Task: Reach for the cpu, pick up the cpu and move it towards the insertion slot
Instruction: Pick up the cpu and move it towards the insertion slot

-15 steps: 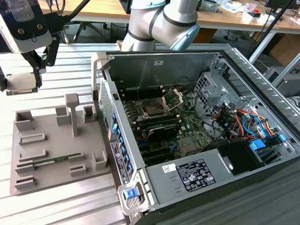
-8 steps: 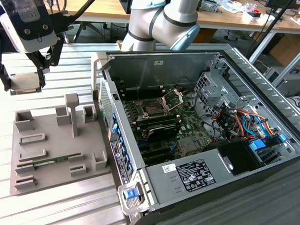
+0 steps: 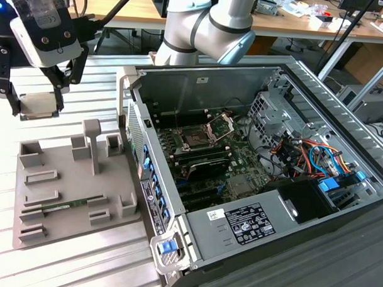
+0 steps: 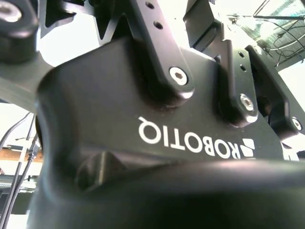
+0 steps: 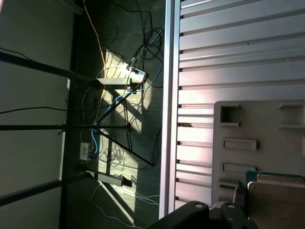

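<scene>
Gripper (image 3: 37, 100) fingers clenched on cpu (image 3: 39, 107) by opposite edges. Chip hangs flat above table (image 3: 102, 90), beyond grey tray (image 3: 64, 196) and well apart from insertion slot (image 3: 195, 138) inside computer case (image 3: 244, 88). Likely light, stiff, thin, with slick metal top and delicate underside. Edge hold suits it, squeeze gentle.

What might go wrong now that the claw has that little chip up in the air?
1. The gripper pinches the cpu only by its edges, so it may tilt or slip out.
2. The case wall stands between it and the insertion slot; a low path might strike it.
3. The raised bracket beside the slot could catch the chip.
</scene>
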{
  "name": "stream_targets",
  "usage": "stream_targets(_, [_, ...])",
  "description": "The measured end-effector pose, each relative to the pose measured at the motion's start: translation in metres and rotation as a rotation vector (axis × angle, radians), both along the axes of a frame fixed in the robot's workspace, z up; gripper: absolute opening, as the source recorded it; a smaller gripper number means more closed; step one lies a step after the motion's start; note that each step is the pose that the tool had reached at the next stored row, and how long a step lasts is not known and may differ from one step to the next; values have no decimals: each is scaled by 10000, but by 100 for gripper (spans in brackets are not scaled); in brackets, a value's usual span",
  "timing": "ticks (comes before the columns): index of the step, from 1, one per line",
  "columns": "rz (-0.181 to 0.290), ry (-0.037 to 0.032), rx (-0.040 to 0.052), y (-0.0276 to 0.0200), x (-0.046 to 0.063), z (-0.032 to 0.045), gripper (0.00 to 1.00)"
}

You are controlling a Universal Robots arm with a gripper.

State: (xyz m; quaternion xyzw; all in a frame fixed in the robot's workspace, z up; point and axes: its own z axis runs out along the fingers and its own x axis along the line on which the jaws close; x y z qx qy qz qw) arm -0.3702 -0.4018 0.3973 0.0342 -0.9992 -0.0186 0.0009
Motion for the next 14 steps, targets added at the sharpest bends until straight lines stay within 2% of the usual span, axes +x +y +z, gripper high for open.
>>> stream_targets(14, [-1, 0, 0, 0, 131, 0, 55])
